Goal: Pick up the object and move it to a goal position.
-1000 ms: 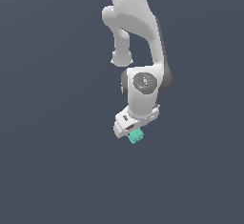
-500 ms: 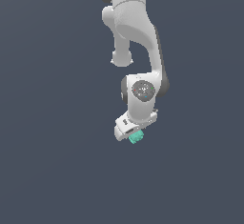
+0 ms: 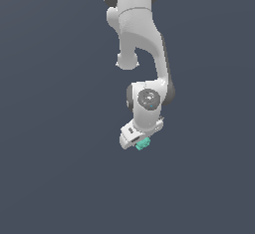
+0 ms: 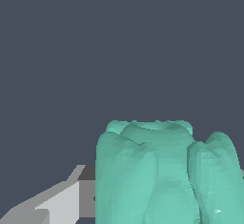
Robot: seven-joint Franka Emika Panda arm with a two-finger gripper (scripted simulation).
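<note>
Now Carrying: Block Could Slip

Largest first, the white arm (image 3: 142, 39) hangs down the frame's centre. Its pincer (image 3: 138, 141), lower centre, is clenched on the teal block (image 3: 143, 144). I judge the lumpy, ridged sides risky: a sudden swing could shake it loose.

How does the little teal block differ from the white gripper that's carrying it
Colour: the teal block is green-teal all over, while the gripper is white and grey. Size: in the exterior view the block is far smaller than the gripper. Surface: in the wrist view the block is lumpy with rounded ridges, while the gripper's visible finger has flat faces and straight edges. Shared: both hang together at the arm's tip against the plain dark background.
</note>
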